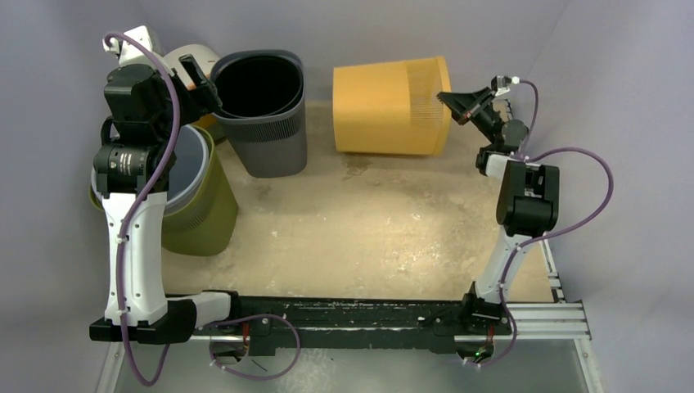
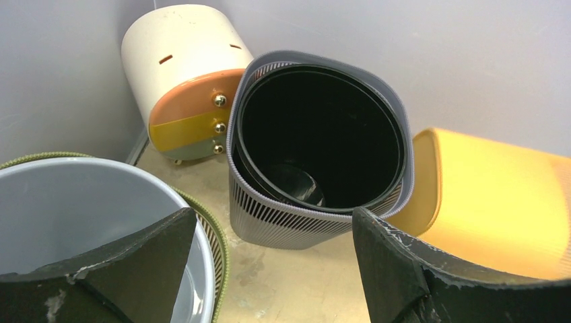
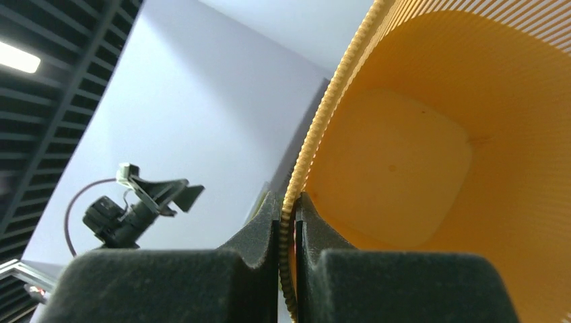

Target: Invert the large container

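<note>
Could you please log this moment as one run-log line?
right gripper: shut on yellow container rim | pose: tipped on its side | left gripper: open, empty

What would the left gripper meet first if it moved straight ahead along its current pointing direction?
Probably the grey slatted container, which sits straight ahead of the left gripper; exact depth is unclear.

We log a tan, stained table (image 1: 360,237) carrying four bins. The yellow container (image 1: 385,110) lies on its side at 1 o'clock, with the grey slatted bin (image 1: 270,143) upright at 11 o'clock near it. The olive bin (image 1: 205,214) stands at 9 o'clock, and the cream cylinder (image 1: 192,59) is tipped over in the far 10 o'clock corner.
</note>
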Action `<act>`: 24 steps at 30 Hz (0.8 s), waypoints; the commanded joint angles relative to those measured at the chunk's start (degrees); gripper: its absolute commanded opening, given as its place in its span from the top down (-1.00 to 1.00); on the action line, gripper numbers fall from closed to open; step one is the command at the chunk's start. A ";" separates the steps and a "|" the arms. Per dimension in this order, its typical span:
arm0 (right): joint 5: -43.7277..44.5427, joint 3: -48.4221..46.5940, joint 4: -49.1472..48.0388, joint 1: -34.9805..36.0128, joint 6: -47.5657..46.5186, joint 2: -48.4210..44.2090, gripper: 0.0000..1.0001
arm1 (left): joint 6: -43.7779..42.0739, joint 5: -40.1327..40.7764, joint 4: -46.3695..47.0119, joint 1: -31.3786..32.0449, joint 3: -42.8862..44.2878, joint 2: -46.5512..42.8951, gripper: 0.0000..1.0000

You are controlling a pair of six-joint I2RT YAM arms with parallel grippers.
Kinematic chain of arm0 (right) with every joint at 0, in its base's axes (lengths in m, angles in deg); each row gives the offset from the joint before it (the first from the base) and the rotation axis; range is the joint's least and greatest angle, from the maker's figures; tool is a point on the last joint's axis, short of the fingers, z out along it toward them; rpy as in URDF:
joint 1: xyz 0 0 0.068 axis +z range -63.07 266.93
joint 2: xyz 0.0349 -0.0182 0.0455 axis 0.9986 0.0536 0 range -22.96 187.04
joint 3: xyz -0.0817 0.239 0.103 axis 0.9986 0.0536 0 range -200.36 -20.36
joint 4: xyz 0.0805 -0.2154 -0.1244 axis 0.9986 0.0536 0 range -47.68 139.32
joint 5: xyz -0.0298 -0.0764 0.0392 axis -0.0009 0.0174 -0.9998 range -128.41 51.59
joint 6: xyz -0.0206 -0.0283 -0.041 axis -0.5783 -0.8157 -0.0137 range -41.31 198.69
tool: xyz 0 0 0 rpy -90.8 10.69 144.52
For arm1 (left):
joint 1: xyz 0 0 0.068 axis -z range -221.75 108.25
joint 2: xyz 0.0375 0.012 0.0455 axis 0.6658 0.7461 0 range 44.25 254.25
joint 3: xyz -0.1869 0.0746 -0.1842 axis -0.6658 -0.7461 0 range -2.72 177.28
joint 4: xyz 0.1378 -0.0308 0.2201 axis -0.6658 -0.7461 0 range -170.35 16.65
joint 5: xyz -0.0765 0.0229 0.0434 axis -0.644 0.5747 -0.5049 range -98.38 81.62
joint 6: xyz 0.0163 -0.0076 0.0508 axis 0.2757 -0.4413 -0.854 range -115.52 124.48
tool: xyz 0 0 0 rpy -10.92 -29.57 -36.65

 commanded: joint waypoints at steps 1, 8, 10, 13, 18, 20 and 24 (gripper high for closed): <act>13.69 -10.29 -27.71 3.64 6.15 0.87 1.00 | -0.61 -0.48 1.62 -0.35 3.14 0.07 -0.66; 20.94 -14.96 -27.72 7.09 8.01 9.72 1.00 | -0.84 -0.57 0.57 -0.35 4.51 0.50 -0.66; 21.51 -14.73 -27.81 7.12 8.56 11.69 1.00 | -0.96 -0.36 0.50 -0.35 4.52 0.40 -0.66; 21.80 -14.06 -27.85 6.99 8.99 13.80 1.00 | -0.90 -0.18 0.50 -0.35 4.74 0.53 -0.66; 21.26 -11.23 -27.79 4.91 10.24 15.45 1.00 | -0.81 -0.32 0.23 -0.35 5.04 0.57 -0.66; 19.86 -9.06 -27.77 3.14 10.25 15.69 1.00 | -0.98 -0.03 0.03 -0.35 4.90 0.48 -0.66; 17.13 -3.65 -27.81 -0.60 10.16 16.82 1.00 | -1.15 0.14 -0.07 -0.35 4.59 0.47 -0.66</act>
